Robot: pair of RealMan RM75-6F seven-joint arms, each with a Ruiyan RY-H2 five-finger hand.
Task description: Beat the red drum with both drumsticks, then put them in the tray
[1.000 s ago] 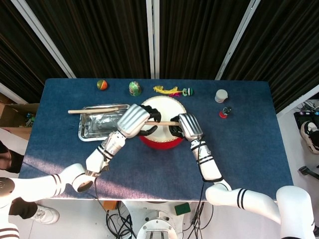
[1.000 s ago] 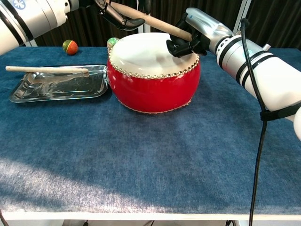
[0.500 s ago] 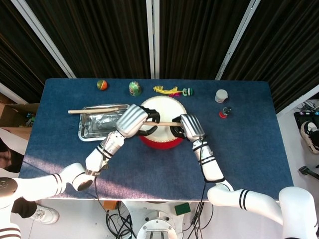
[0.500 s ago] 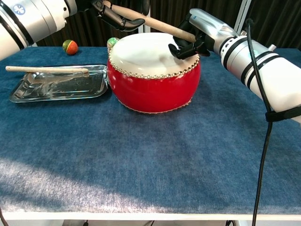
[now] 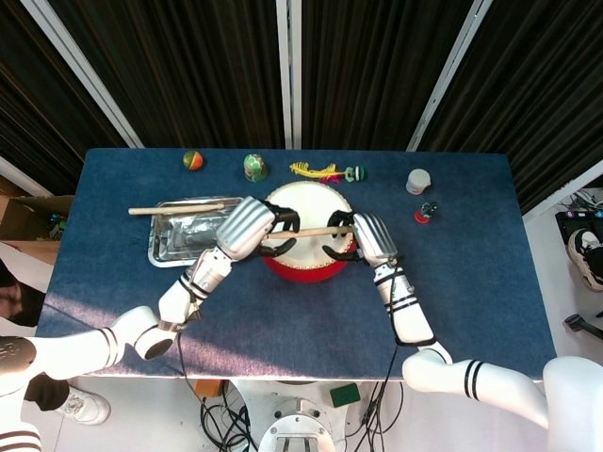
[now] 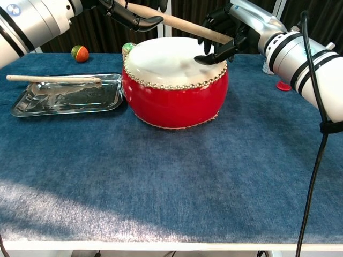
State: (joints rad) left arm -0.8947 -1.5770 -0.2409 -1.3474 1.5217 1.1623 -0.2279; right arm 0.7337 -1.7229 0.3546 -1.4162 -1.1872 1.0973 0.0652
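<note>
The red drum with its white skin stands mid-table. One drumstick hangs slanted above the skin. My left hand grips its left end. My right hand is at the stick's right end with its fingers spread apart around it, not closed on it. A second drumstick lies across the back rim of the silver tray, left of the drum.
Along the table's far edge sit an orange-green ball, a green egg toy, a yellow toy and a white cup. A small red object lies right of the drum.
My right hand has spread its fingers off the stick and drawn back to the right and up. The left hand keeps hold of the stick's other end.
</note>
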